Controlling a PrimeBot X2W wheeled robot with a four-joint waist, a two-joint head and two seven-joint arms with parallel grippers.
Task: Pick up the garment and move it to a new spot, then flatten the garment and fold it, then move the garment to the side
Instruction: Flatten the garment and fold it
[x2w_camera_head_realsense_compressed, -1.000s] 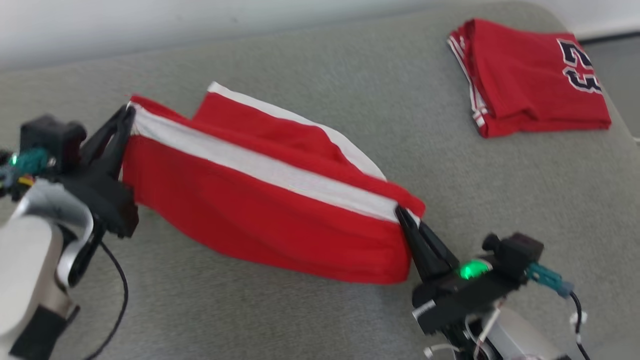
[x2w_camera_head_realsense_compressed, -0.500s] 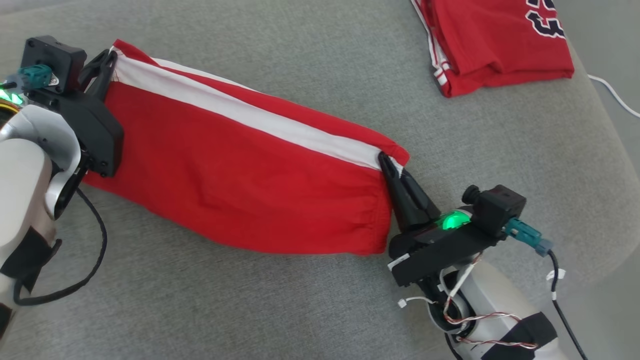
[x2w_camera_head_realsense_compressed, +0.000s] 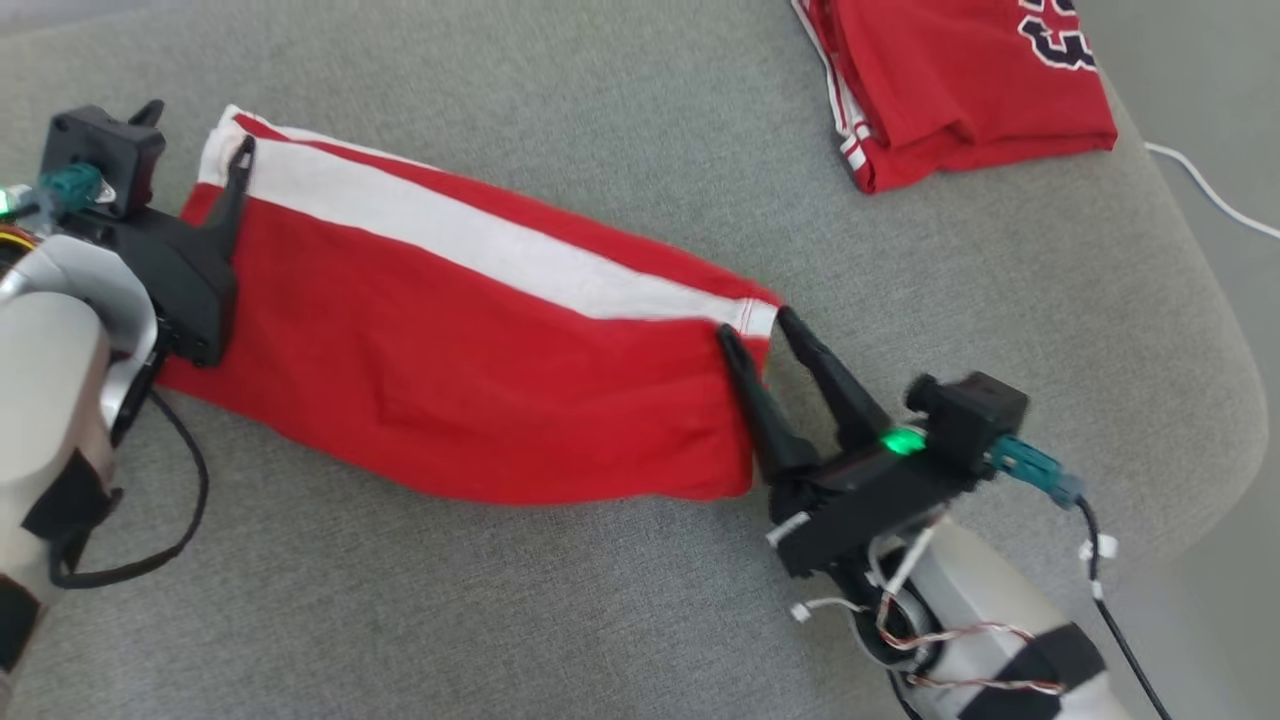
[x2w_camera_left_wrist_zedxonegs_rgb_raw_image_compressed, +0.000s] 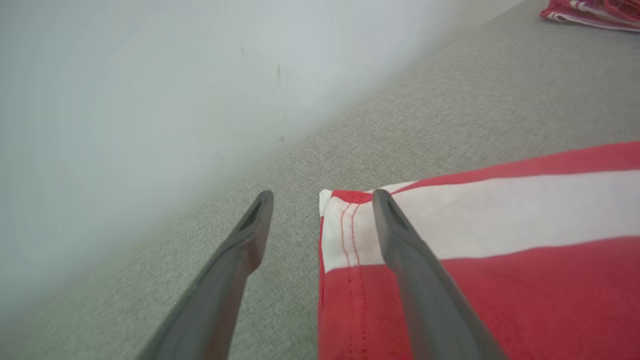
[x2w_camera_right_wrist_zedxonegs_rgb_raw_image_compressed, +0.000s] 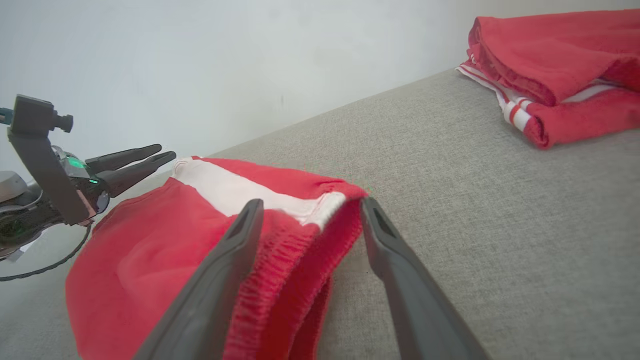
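The head view takes in the whole layout. A red fabric garment with a broad white stripe (x2w_camera_head_realsense_compressed: 480, 340) lies stretched out on the grey upholstered cushion (x2w_camera_head_realsense_compressed: 600, 100), running from the upper left to the centre right. A folded red jersey with dark numerals (x2w_camera_head_realsense_compressed: 960, 80) sits well apart at the top right, and a thin white cable (x2w_camera_head_realsense_compressed: 1210, 190) trails past the cushion's edge. The wrist views add a pale wall (x2w_camera_left_wrist_zedxonegs_rgb_raw_image_compressed: 125, 100) behind the cushion and a close look at the cloth between the fingers.

The left gripper (x2w_camera_left_wrist_zedxonegs_rgb_raw_image_compressed: 322, 195) sits at the garment's stitched white corner with its jaws spread. The corner lies in the gap, and one finger crosses over the stripe (whether it touches the cloth cannot be told). The right gripper (x2w_camera_right_wrist_zedxonegs_rgb_raw_image_compressed: 311, 201) is at the opposite end, jaws likewise spread, straddling the gathered hem where the stripe ends.

In the head view the pale left forearm enters from the left edge. The right arm rises from the bottom right, its fingers angled up and leftward at the garment. The right wrist view also catches the left gripper across the garment, low over the cushion.
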